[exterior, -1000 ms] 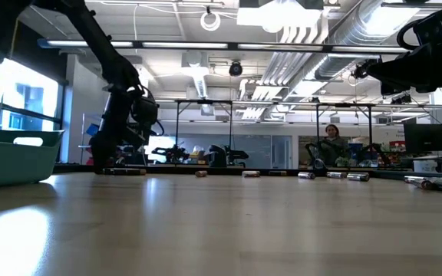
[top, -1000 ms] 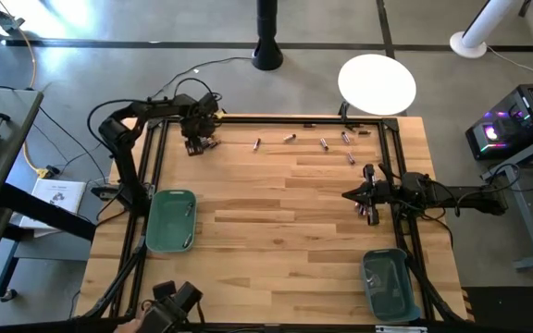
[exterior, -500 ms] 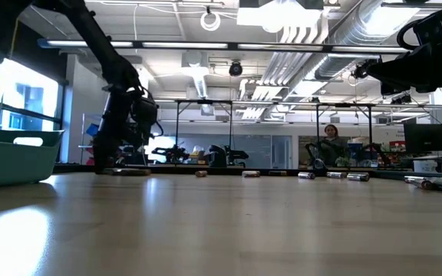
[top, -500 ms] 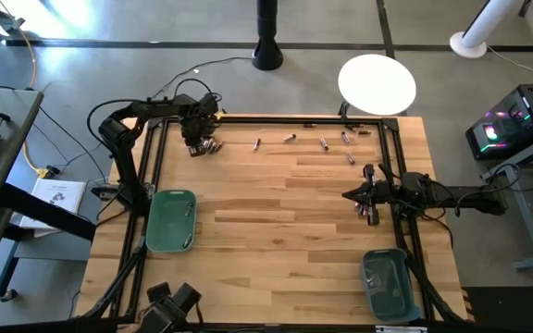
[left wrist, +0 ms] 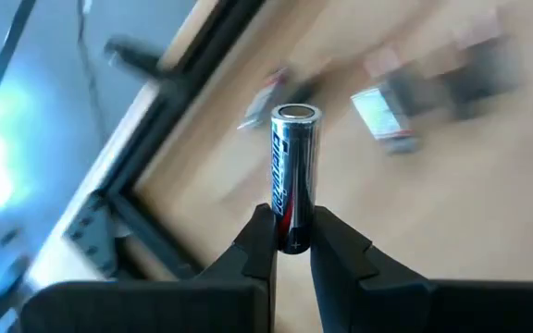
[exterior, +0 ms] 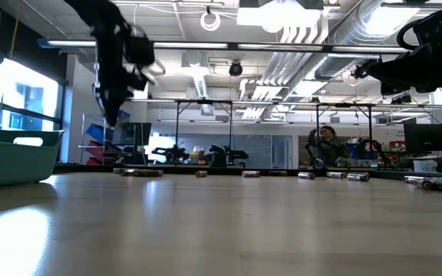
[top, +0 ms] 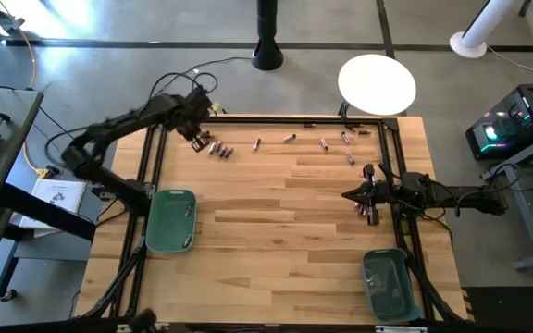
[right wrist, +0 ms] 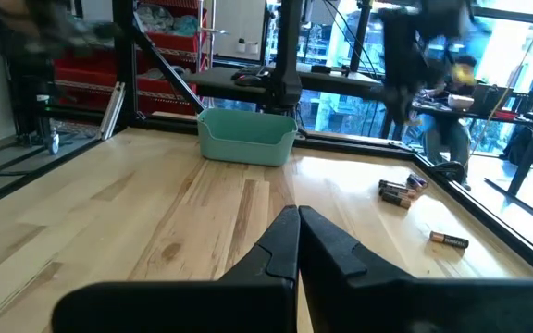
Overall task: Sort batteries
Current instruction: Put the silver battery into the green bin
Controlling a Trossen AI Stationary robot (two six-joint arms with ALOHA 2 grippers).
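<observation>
Your left gripper point(left wrist: 291, 242) pinches a silver battery point(left wrist: 291, 190) up over the table's point(top: 276, 222) far left corner. Your right gripper point(right wrist: 296, 242) waits, fingers closed, holding nothing.

Silvery battery point(left wrist: 293, 176) with red-black base; teal bins point(top: 171, 222); pale wood table point(top: 276, 222).

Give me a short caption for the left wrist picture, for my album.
The left gripper pinches a silvery battery by its lower end, holding it above the wooden table.
</observation>
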